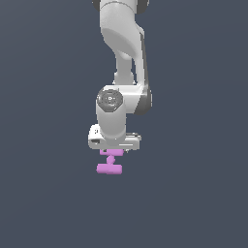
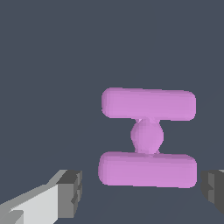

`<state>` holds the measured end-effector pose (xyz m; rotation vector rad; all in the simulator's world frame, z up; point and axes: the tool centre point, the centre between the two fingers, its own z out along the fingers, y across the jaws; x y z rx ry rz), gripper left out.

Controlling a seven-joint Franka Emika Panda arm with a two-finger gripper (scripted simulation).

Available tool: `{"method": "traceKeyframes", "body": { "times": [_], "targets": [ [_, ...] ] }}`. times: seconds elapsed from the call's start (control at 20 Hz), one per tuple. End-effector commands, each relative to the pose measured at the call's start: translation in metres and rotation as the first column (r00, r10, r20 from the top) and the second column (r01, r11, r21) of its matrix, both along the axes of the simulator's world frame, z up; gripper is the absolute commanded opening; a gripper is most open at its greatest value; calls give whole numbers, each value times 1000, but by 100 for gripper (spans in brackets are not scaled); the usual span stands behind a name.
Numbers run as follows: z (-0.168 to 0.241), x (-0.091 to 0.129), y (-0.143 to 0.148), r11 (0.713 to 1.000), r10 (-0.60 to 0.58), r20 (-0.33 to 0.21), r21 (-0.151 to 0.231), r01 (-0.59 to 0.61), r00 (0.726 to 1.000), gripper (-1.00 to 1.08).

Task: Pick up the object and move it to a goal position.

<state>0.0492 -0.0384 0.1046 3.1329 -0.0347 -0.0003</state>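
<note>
- The arm (image 1: 121, 58) is reaching straight down in the exterior view, with the hand (image 1: 114, 151) positioned directly above the object (image 1: 110, 164).
- The object (image 2: 148, 137), a pink-purple I-shaped piece, is lying flat on the dark desk (image 1: 43, 193), its two rounded bars joined by a short stem.
- In the wrist view, the fingers (image 2: 70, 192) are standing wide apart, one on each side of the object, level with its nearer bar.
- Neither finger is touching the object; a gap is showing on both sides.
- The hand is holding nothing.
</note>
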Motion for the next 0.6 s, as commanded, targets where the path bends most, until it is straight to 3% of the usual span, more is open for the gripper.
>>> {"method": "traceKeyframes", "body": {
  "times": [0.0, 0.55],
  "targets": [
    [-12, 6, -9, 1000, -16, 1, 3, 16, 1000, 100],
    [-32, 15, -25, 999, -41, -1, 8, 41, 999, 100]
  ]
}}
